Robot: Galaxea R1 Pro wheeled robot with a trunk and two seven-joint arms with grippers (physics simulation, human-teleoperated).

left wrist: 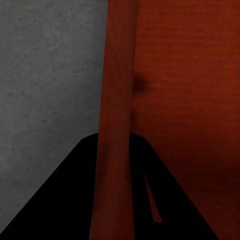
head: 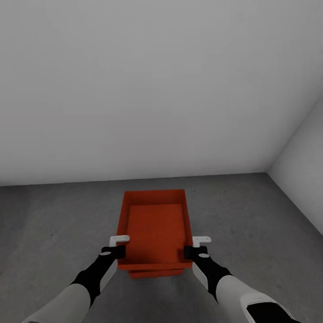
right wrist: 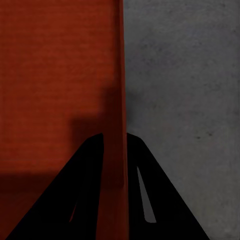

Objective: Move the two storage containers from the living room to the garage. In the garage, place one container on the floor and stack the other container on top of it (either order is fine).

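fingers of both grippers pinch the long side walls of the upper container (head: pixel 154 226), one wall each. left gripper (head: pixel 117 251) clamps the left wall near the near corner; in the left wrist view its dark fingers (left wrist: pixel 75 200) straddle the thin orange-red wall, one outside, one inside, closed against it. right gripper (head: pixel 190 251) does the same on the right wall; right wrist view shows its fingers (right wrist: pixel 85 195) either side of the wall edge, narrow gap taken up by the plastic.

upper container sits level, open top up, inside bare, long axis running near to far. under its near edge a strip of the second container (head: pixel 154 272) shows (same orange-red, just peeking out below the near rim), so the two are stacked or nearly so; cannot tell whether the upper one's weight is fully resting on the lower.

the lower one sits on the floor (head: pixel 54 224), dark grey mottled concrete, in front of the robot. plain white wall (head: pixel 134 89) across the far side; second white wall (head: pixel 305 152) meets it at the far right corner. arms reach forward symmetrically, white forearms, black wrists.
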